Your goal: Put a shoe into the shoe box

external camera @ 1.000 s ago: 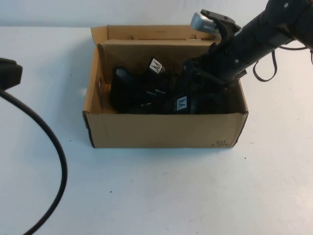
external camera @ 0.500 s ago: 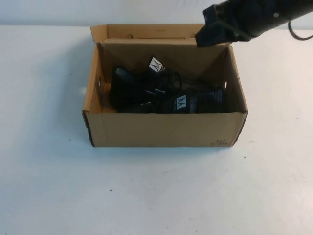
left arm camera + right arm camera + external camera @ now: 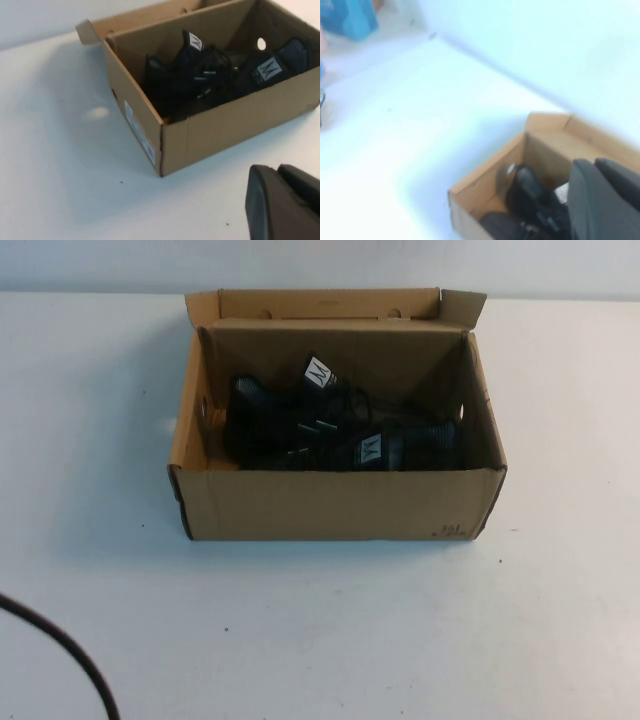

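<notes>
The brown cardboard shoe box [image 3: 330, 505] stands open in the middle of the table, lid flap folded back. The shoe [image 3: 400, 448], black mesh with a pale "M" tab, lies inside along the front right. Its black mate [image 3: 265, 420] with the upright white "M" tab lies behind it to the left. Neither gripper shows in the high view. In the left wrist view my left gripper [image 3: 278, 172] is shut and empty, off the box [image 3: 240, 120], with the shoe [image 3: 270, 67] inside. In the right wrist view my right gripper [image 3: 594, 165] is shut and empty, above the box [image 3: 485, 180].
A black cable [image 3: 70, 650] curves across the table's front left corner. The white tabletop [image 3: 560, 620] runs all around the box. Blue objects [image 3: 350, 17] stand far off beyond the table in the right wrist view.
My right arm has lifted out of the box, leaving the shoe inside, and has left the high view. The left arm's cable has shifted to the front left corner.
</notes>
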Controlling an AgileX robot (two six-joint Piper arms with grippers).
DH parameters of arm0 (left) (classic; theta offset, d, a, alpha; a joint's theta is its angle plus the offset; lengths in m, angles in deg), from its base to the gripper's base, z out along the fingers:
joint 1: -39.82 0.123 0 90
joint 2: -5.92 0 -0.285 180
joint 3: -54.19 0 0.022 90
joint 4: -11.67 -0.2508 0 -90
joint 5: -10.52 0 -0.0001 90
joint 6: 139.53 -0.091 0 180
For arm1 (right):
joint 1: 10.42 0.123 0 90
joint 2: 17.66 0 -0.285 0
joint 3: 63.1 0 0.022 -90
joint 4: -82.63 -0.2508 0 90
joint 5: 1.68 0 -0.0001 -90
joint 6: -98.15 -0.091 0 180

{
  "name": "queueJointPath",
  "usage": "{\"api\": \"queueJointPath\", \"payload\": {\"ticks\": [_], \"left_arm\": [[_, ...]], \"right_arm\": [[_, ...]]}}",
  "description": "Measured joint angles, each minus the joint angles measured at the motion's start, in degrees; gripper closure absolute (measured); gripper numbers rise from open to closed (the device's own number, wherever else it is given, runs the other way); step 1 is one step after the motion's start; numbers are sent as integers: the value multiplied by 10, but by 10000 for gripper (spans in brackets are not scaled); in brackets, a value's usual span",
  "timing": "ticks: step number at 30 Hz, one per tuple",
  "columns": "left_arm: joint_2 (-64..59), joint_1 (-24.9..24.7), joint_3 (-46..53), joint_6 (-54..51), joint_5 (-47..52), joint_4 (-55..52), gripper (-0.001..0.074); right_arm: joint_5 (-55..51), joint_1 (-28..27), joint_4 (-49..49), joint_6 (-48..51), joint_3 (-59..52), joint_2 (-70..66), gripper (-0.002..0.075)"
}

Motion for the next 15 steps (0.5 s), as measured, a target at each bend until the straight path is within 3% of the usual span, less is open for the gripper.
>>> {"api": "queueJointPath", "payload": {"ticks": [9, 15], "left_arm": [[-26, 0, 18, -93, -61, 132, 736], [-27, -1, 18, -108, -88, 185, 736]], "right_arm": [[162, 0, 103, 3, -262, 210, 742], [258, 0, 216, -87, -448, 354, 742]]}}
